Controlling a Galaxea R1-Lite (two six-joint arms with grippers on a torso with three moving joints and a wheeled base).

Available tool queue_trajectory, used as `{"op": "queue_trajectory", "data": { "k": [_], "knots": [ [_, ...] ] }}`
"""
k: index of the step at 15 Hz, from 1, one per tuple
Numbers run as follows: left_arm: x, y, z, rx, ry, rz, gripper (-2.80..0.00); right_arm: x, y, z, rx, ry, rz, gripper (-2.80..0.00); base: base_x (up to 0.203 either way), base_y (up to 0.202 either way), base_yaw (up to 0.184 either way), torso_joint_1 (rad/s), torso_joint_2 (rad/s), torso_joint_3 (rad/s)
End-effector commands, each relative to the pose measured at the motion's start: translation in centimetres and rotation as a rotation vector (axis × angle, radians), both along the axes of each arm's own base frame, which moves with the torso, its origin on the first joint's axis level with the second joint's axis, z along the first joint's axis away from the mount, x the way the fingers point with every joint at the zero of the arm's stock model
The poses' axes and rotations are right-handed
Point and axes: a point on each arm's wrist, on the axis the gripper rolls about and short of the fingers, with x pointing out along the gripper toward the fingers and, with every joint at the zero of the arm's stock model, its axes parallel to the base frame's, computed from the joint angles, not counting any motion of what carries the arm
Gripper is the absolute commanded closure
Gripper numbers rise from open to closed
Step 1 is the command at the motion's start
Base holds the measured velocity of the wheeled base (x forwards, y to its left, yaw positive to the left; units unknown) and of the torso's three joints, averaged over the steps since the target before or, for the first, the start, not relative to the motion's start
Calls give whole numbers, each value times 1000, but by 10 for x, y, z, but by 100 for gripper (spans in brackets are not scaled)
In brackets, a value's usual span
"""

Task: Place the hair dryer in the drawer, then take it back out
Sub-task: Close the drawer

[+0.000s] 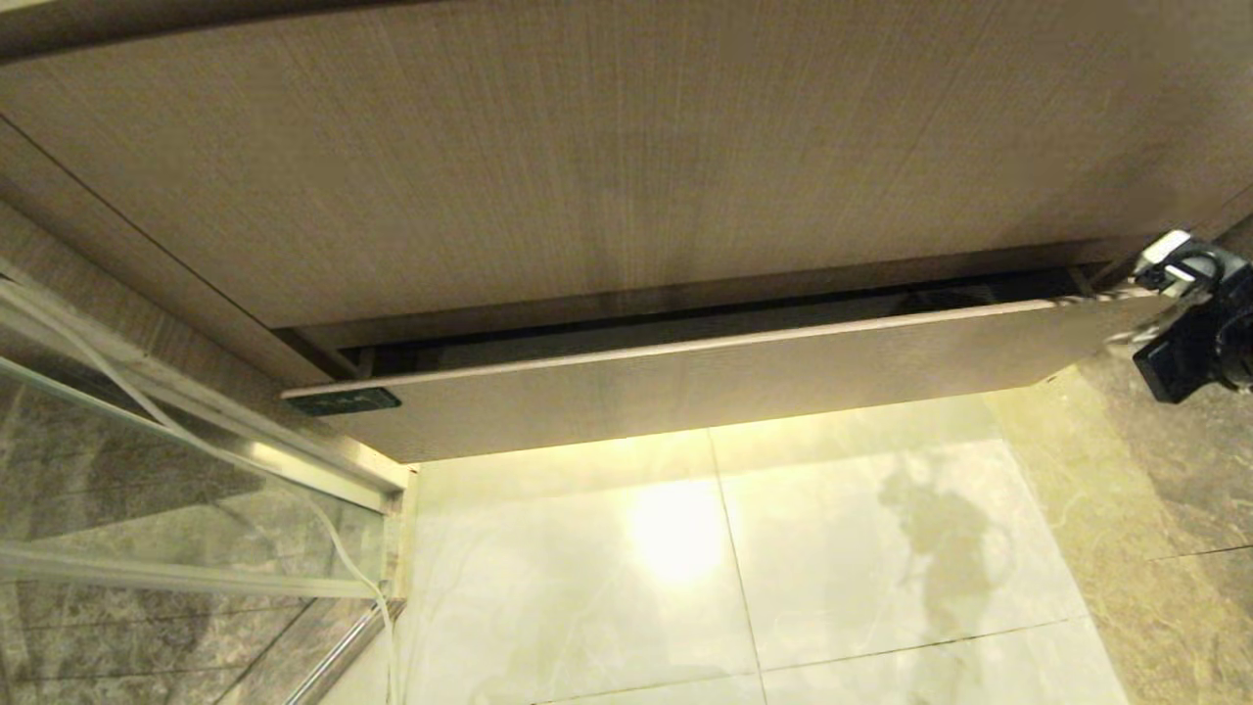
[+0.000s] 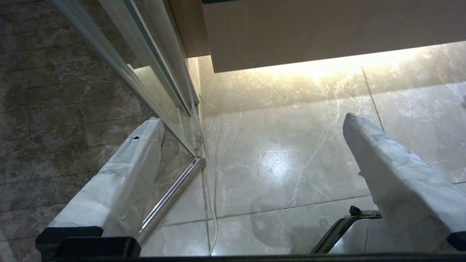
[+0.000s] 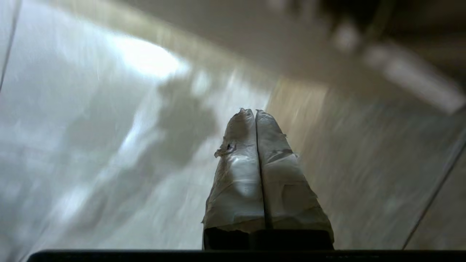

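Because the drawer (image 1: 724,397) stands only slightly ajar, the right gripper (image 3: 255,112), fingers pressed together and empty, sits near its right end, seemingly to move it.

The drawer (image 1: 685,392) stood barely ajar, its inside hidden in shadow. The right arm (image 1: 1189,323) was cut off at the right edge. The right wrist view was blurred.

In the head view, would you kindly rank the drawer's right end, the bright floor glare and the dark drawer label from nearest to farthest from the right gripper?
From the right gripper, at the picture's right edge:
1. Drawer, its right end beside the gripper.
2. Floor glare, centre, below the drawer.
3. Dark label, at the drawer's far left end.
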Motion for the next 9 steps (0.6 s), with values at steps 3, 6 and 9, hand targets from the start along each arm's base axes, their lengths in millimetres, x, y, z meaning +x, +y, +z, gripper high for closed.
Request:
{"op": "queue_trajectory", "data": {
  "k": [3,6,9],
  "knots": [
    [0,0,0,0,0,0,-280,-4,4,10,-22,-63,29,0,0,0,0,0,0,0],
    [0,0,0,0,0,0,-280,-4,4,10,-22,-63,29,0,0,0,0,0,0,0],
    [0,0,0,0,0,0,-280,8,7,-8,-54,-77,98,0,0,0,0,0,0,0]
  ]
}}
